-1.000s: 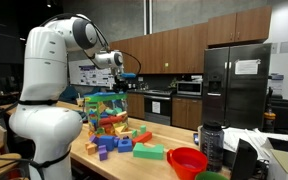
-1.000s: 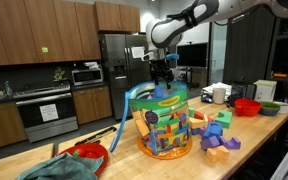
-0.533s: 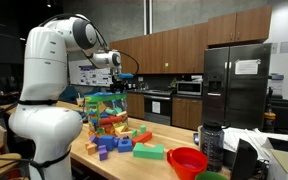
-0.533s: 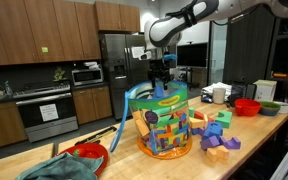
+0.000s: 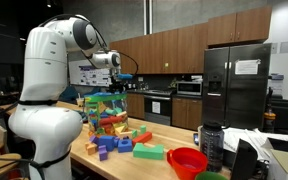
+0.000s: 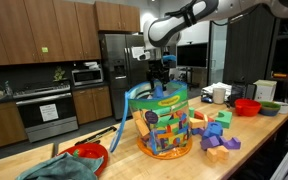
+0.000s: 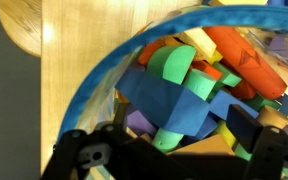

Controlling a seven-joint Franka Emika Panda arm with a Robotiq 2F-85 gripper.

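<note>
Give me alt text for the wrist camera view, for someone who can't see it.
A blue-rimmed tub heaped with colourful toy blocks fills the view from above, a big blue block and a green block on top. The robot's dark fingers stand open over the pile at the bottom edge, holding nothing. Wooden countertop shows outside the rim.

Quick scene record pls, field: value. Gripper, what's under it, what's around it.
gripper: gripper open, holds nothing, hovers above the tub
below: tub, clear wall, blue rim, heaped with foam blocks
top of heap: blue block, green block, orange block
beside tub: loose blocks on the table
farther off: red bowl
surface: wooden table
</note>
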